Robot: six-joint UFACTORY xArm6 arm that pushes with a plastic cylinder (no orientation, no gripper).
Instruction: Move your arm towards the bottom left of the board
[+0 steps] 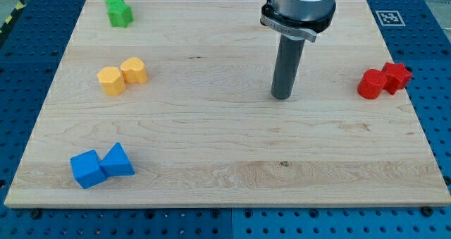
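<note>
My tip (282, 96) is the flat lower end of a smooth, dark grey cylindrical rod, standing upright with its long axis vertical; it rests on the board (211, 161) and holds nothing, touching no block. The board is pale wood with visible grain. Relative to my tip: two red blocks (382, 81), shapes unclear and touching each other, lie well to the view's right; two yellow blocks (122, 75), a hexagon and a heart, touching, well to the left; two green blocks (118, 10) upper left; a blue cube (87, 169) touching a blue wedge (118, 161) lower left.
</note>
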